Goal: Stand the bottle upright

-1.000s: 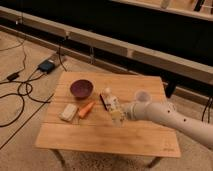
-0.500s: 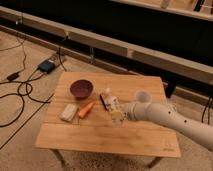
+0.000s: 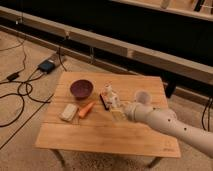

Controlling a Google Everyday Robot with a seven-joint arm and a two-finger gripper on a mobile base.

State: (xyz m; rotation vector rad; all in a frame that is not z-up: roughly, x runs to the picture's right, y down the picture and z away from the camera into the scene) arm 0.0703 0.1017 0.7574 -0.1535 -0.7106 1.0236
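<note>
Gripper (image 3: 119, 112): mid-table, my arm entering from 4 o'clock; how far open, and whether holding anything, I cannot tell.
Bottle (image 3: 109, 94): just at my 11 o'clock, seemingly near upright; contact unclear.
Change: my arm has shifted slightly and the bottle has turned a little.
Meaning: probably settling the stand; release pending.
</note>
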